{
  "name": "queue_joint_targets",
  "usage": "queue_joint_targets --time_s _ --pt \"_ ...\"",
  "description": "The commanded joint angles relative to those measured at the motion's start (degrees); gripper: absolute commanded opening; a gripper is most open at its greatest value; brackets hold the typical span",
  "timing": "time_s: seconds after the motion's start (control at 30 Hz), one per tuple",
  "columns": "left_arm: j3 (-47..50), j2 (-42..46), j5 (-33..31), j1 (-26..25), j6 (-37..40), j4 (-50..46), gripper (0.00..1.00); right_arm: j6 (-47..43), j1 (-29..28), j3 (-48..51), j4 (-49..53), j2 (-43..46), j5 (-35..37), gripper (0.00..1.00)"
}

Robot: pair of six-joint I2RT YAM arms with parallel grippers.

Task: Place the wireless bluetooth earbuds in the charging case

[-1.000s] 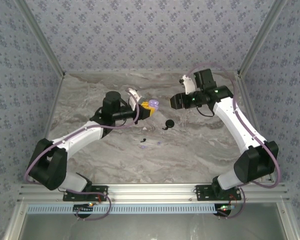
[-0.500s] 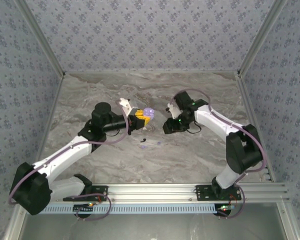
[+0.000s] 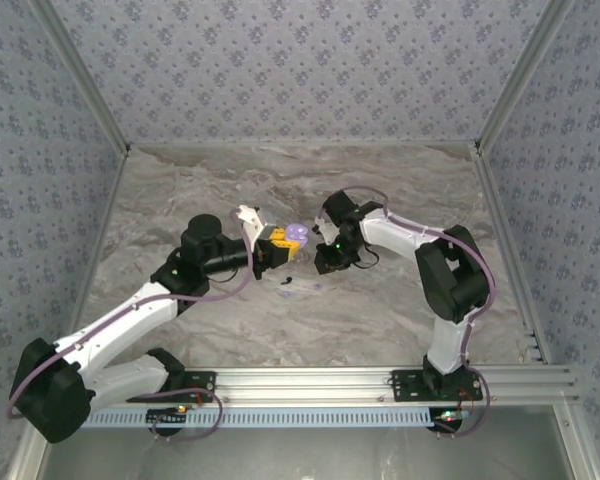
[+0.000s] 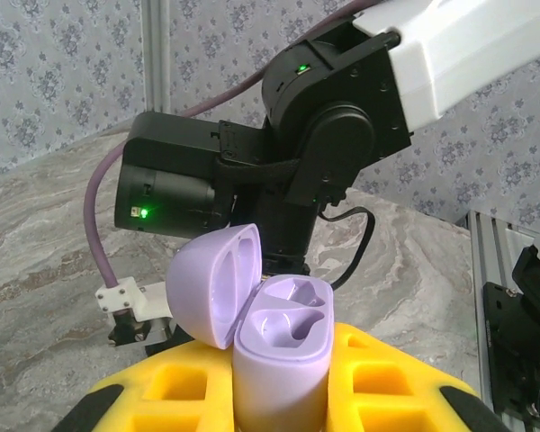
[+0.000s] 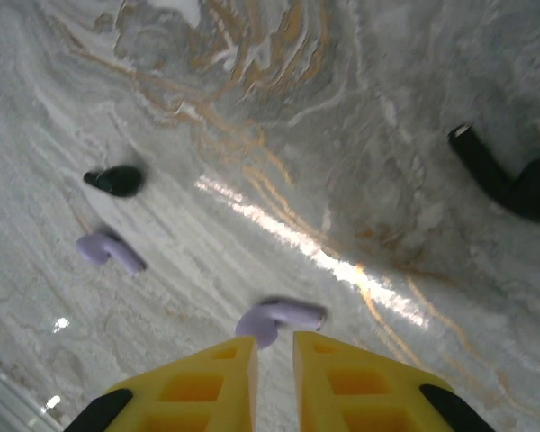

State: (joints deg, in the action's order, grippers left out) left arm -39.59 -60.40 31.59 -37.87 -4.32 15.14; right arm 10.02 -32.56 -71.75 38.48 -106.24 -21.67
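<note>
My left gripper [image 4: 274,396] is shut on the lavender charging case [image 4: 279,346], held upright with its lid [image 4: 211,283] swung open to the left and both wells empty. In the top view the case [image 3: 297,233] sits at the left gripper [image 3: 277,246], above the table's middle. My right gripper [image 5: 275,346] is down at the table with its yellow jaws closed to a narrow gap just short of a lavender earbud [image 5: 283,317] on the table. To the left of it lie a second lavender earbud [image 5: 110,251] and a black earbud [image 5: 115,180].
A black piece [image 5: 513,184] lies at the right edge of the right wrist view; I cannot tell what it is. The right arm's black wrist [image 4: 252,180] stands close behind the case. Patterned walls enclose the marble table [image 3: 180,190], with an aluminium rail [image 3: 300,380] in front.
The right arm swung in and down from the back right to the earbuds, and its jaws closed. The left arm drew the open case slightly nearer and higher.
</note>
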Motion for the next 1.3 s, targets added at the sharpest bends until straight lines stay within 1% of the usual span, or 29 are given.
queue_joint_targets --time_s 0.0,0.43,0.93,0.97,1.27 --pt "0.7 1.8 -1.1 -0.7 0.8 0.6 0.09 0.6 -0.4 -1.8 0.1 -1.7 2.4 0.16" --pt "1.7 3.1 -1.8 -0.8 0.6 0.6 0.09 -0.8 -1.5 -2.3 2.5 -6.1 2.2 0.15" --pt "2.0 3.8 -1.8 -0.9 0.1 0.5 0.09 1.7 -3.7 2.9 3.1 -1.0 6.1 0.15" --pt "2.0 4.0 -1.8 -0.8 0.0 0.5 0.08 1.8 -3.9 4.8 3.1 -0.7 6.0 0.15" --pt "2.1 3.8 -2.4 -0.9 0.1 0.8 0.09 2.2 -5.5 5.7 1.7 -0.9 3.0 0.16"
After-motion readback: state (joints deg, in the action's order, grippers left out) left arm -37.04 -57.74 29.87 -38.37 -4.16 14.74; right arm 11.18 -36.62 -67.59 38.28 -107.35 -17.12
